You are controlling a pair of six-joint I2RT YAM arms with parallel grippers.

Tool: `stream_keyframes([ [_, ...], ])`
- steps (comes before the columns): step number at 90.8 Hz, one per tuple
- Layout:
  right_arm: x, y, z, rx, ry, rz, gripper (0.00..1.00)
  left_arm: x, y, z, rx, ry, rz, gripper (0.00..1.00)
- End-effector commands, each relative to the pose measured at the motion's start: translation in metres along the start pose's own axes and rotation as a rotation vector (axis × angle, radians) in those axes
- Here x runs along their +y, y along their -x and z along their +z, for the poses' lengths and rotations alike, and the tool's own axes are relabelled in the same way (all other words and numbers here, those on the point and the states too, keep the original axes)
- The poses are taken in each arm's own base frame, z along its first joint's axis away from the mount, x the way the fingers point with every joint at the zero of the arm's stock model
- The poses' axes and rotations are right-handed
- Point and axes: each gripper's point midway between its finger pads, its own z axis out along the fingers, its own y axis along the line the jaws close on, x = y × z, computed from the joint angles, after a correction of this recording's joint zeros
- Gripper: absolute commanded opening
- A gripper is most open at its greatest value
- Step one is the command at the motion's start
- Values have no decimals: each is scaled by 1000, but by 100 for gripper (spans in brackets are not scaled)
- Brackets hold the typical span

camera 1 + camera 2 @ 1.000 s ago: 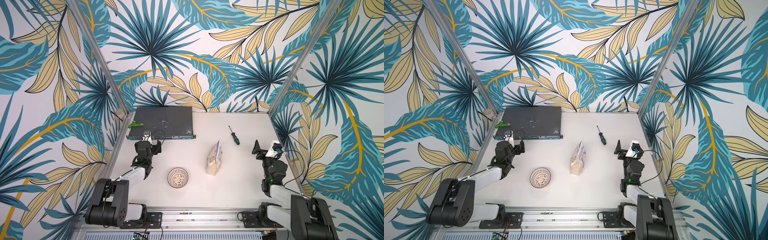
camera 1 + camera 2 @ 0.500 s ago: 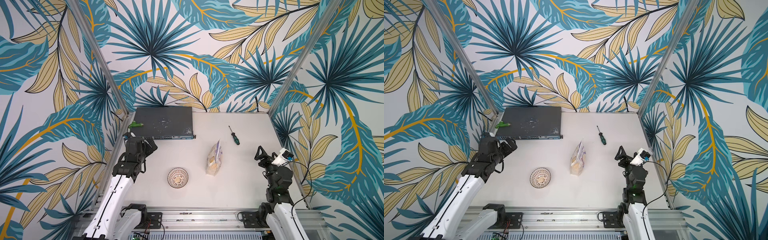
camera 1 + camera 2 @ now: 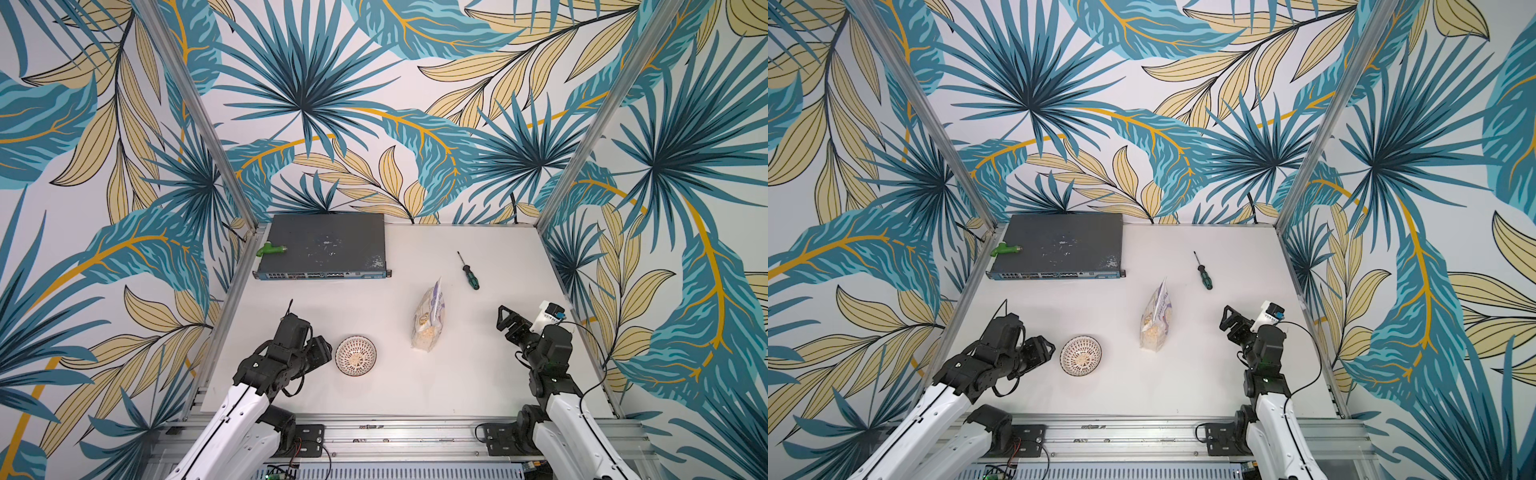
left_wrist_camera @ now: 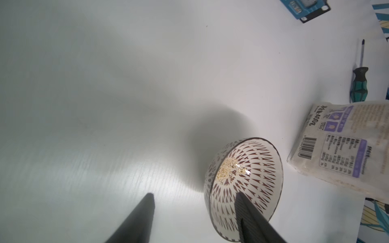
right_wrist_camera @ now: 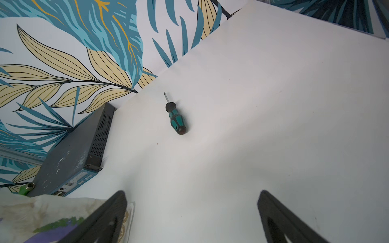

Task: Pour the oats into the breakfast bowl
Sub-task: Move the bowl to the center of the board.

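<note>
On the near left of the white table [image 3: 415, 386], the breakfast bowl [image 3: 365, 350] sits with a small heap of pale flakes at its bottom, seen clearly in the left wrist view [image 4: 228, 170]. The left gripper [image 3: 322, 349] hovers just to the left of the bowl. In the wrist view its two dark fingers [image 4: 147, 210] are spread. One lies over the bowl's inside, the other over bare table, and the bowl's wall falls in the gap between them, unpinched.

Right of the bowl, near the middle of the table, lies the bag of oats [image 3: 428, 322], clear plastic with a white-and-purple label and most of the flakes gathered at its near end. Bag and bowl are apart in both top views.

On the right, the right gripper [image 3: 505, 318] hangs above the table beside the bag. Its jaws stand wide apart with nothing between them, and the bag shows just outside one finger [image 5: 113, 212] in the right wrist view.

Farther back lies a green-handled screwdriver [image 3: 469, 272], on the right beyond the bag. A flat grey network switch [image 3: 324, 245] rests in the far left corner, with a small green fitting [image 3: 270, 249] on its left edge.
</note>
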Motion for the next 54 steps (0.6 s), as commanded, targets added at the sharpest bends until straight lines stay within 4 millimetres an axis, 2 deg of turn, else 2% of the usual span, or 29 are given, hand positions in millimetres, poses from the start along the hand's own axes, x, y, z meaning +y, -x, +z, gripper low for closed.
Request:
stream_keyframes([
  [1, -1, -6, -3, 7, 13, 9, 100, -10, -8, 3, 10, -29, -4, 60],
  [11, 0, -5, -4, 0, 20, 10, 100, -15, -11, 9, 8, -9, 18, 54],
  [20, 0, -7, -3, 5, 22, 12, 100, -24, -19, 23, 38, -18, 34, 48],
  [27, 1, -8, -3, 13, 26, 12, 99, -21, -24, 30, 55, 27, 29, 41],
  [41, 3, -10, -2, 23, 42, 14, 100, -22, -23, 36, 57, 68, 37, 31],
  [54, 5, -12, 0, 34, 55, 13, 100, -26, -29, 37, 79, 57, 38, 16],
])
